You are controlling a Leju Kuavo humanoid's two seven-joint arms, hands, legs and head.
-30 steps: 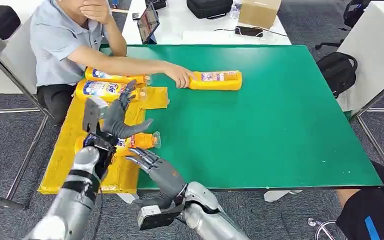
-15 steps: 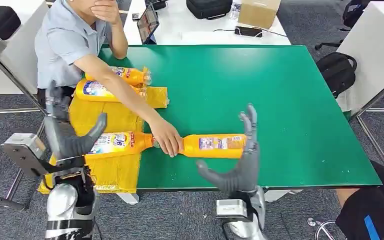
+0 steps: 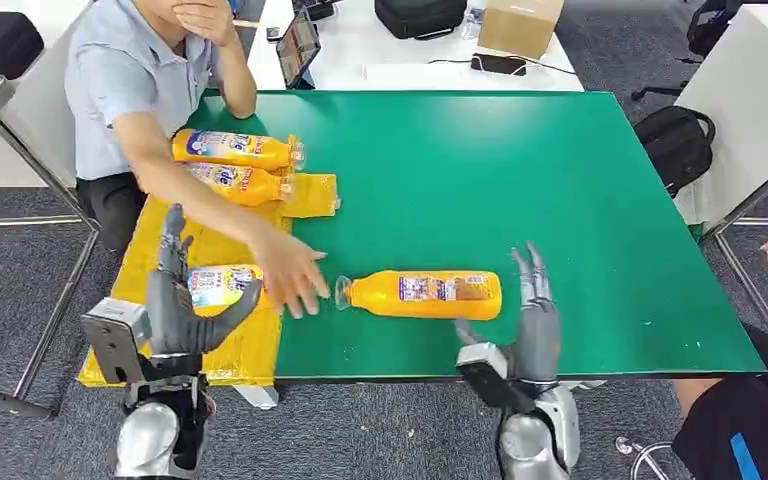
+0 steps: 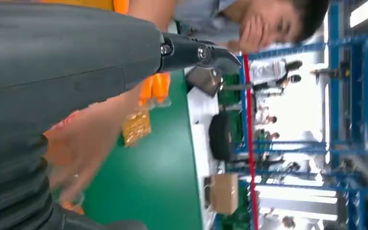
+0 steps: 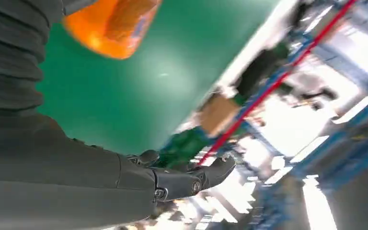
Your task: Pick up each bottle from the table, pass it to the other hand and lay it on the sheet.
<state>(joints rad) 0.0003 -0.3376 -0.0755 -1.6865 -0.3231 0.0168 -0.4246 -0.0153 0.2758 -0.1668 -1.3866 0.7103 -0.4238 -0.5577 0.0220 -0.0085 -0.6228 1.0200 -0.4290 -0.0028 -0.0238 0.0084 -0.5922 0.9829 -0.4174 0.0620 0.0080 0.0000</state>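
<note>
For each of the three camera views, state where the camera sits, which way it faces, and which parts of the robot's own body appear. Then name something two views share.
Head view: high on the body, looking down at the green table; left hand and right hand both raised, open.
Left wrist view: behind the left hand, facing the person's hand.
Right wrist view: behind the right hand, facing the table.
Shared: head and right wrist views show the orange bottle.

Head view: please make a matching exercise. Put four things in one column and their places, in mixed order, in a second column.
Things:
1. right hand
2. left hand
3. cardboard box
4. black backpack

Places:
A. on the floor, right of the green table
B. open, over the yellow sheet
C. on the white table
D. open, beside the lone bottle

Pairs: 1-D, 2-B, 3-C, 4-A
</note>
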